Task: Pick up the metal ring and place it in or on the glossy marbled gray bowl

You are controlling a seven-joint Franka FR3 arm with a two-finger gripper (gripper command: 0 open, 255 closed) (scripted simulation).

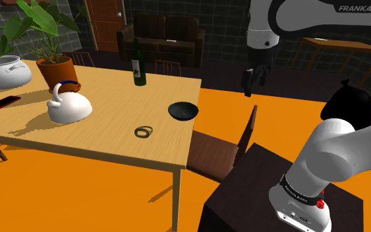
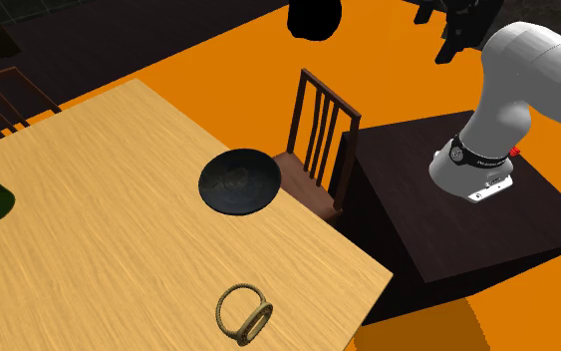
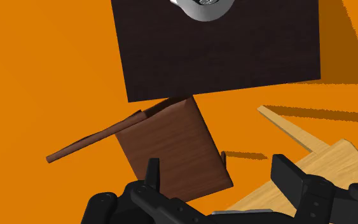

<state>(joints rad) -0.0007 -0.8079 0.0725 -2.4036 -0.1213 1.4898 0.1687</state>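
1. At the shoulder view's far left, we saw a white pot (image 1: 4, 71) sitting on the wooden table (image 1: 108, 122). A red phone (image 1: 2, 103) lay flat just in front of it.
2. Next along stood a leafy plant (image 1: 57, 71) in a terracotta planter, with a white kettle (image 1: 68, 108) just in front of that.
3. A dark green bottle (image 1: 138, 64) stood upright near the table's far edge.
4. The ring (image 1: 144, 132) lay flat on the table, toward its near edge and to the left of the bowl, apart from it. In the second exterior view we found the ring (image 2: 244, 313) close to the table's edge, with bare wood between it and the bowl.
5. The bowl (image 1: 183, 111) looked dark and glossy. It sat upright near the table's right-hand edge, and the second exterior view showed it (image 2: 239, 182) just beside the chair back.
6. A wooden chair (image 1: 220, 155) stood between the table's corner and the stand.
7. The pincer (image 1: 255, 80) hung in the air to the right of the bowl, over the orange floor (image 1: 279, 115) and well apart from the ring. In the wrist view its fingers (image 3: 152, 177) stood wide apart and clasped nothing, and we looked past them at the chair seat (image 3: 174, 149).
8. At the lower right sat the stand (image 1: 256, 191), a dark box carrying the arm's white base.
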